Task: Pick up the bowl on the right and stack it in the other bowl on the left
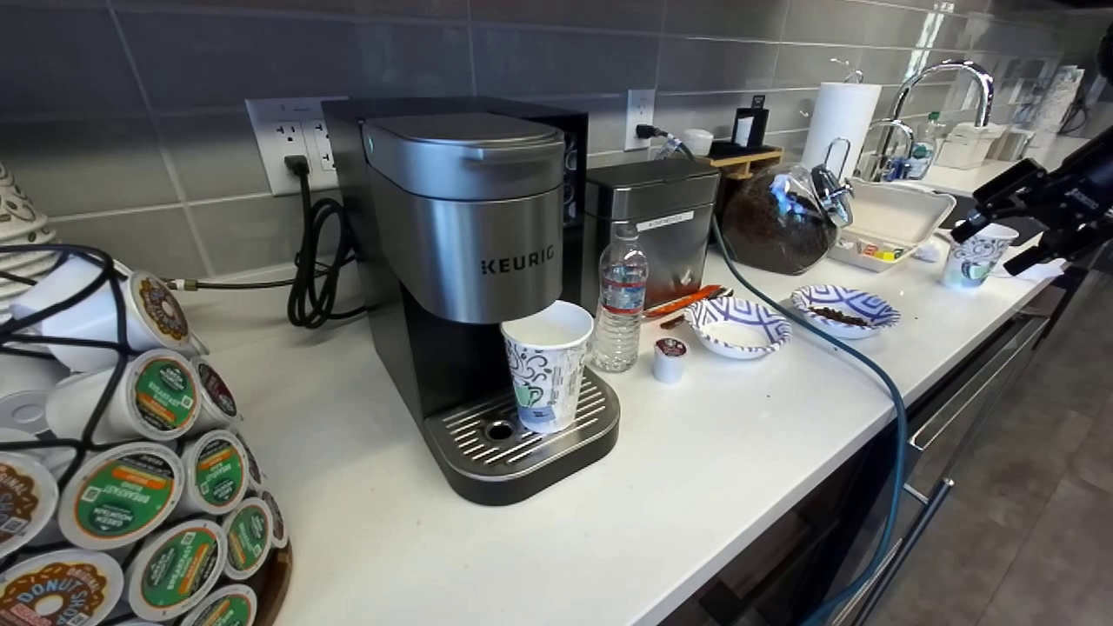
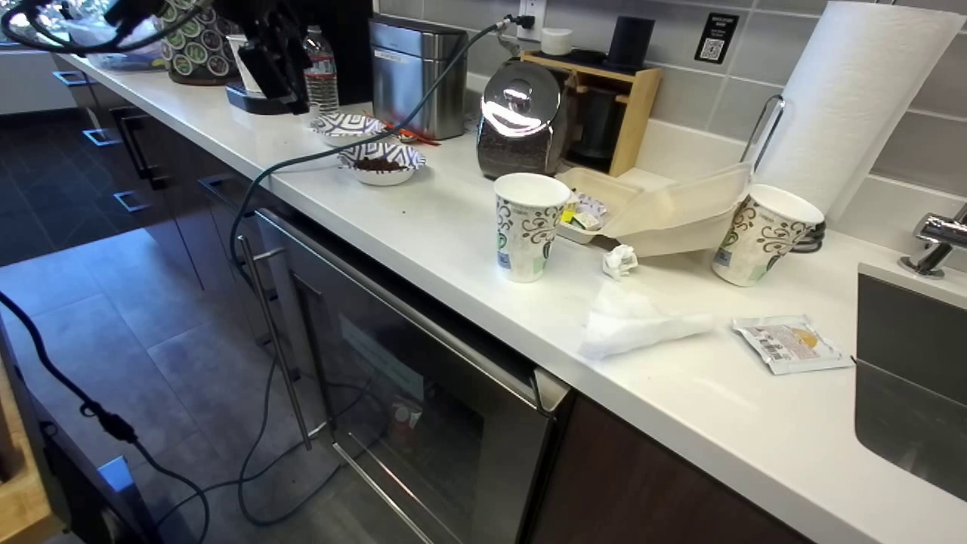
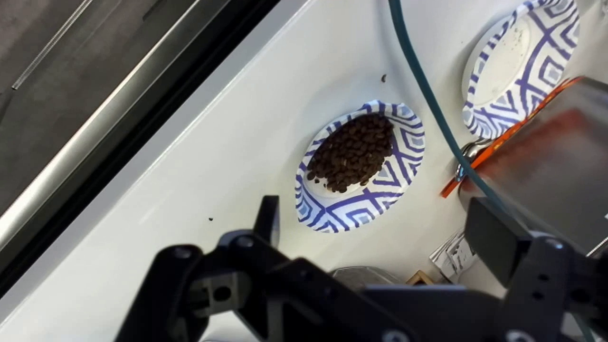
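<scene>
Two paper bowls with a blue-and-white pattern stand on the white counter. The bowl with dark beans [image 1: 873,306] is on the right in both exterior views [image 2: 384,178] and near the middle of the wrist view [image 3: 403,142]. The empty-looking bowl [image 1: 755,325] is on the left in both exterior views [image 2: 344,123]. It also shows at the upper right of the wrist view [image 3: 551,61], with a few specks inside. My gripper [image 3: 381,232] is open, with nothing between its fingers. It is apart from both bowls, above the counter, at the right edge of an exterior view [image 1: 991,245].
A teal hose [image 3: 427,95] runs between the bowls and over the counter edge. A metal canister [image 2: 419,79], red sticks [image 3: 503,137], water bottle [image 1: 621,296] and glass jar [image 1: 778,222] stand near. Paper cups [image 2: 529,234], an open carton [image 2: 672,219] and the coffee maker [image 1: 478,217] are around.
</scene>
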Controlling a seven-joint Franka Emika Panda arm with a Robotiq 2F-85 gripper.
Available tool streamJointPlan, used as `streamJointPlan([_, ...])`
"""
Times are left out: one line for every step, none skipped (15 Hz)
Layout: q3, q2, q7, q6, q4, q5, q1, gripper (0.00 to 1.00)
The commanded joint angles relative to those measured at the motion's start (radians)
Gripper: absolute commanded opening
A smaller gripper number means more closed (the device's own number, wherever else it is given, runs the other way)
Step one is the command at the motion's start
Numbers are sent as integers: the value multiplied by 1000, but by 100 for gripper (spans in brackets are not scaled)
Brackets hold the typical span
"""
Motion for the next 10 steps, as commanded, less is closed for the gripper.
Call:
streamJointPlan([-92, 159, -89, -34, 123, 140, 66, 100])
streamJointPlan([-113, 197, -121, -61, 154, 178, 79, 100])
streamJointPlan([-125, 232, -146, -93, 181, 211, 86, 100])
streamJointPlan([-132, 282, -170, -124, 212, 230, 88, 100])
streamJointPlan([-134, 315, -187, -153, 236, 246, 86, 100])
streamJointPlan([-135, 357, -211, -182, 265, 267, 82, 100])
streamJointPlan([-131, 394, -223, -204, 290, 278, 74, 100])
streamJointPlan([-128, 429, -231, -226, 312, 290, 65, 100])
streamJointPlan([-12, 448, -215, -228, 327, 287, -53, 100])
streamJointPlan([9, 370, -184, -183, 266, 240, -61, 100])
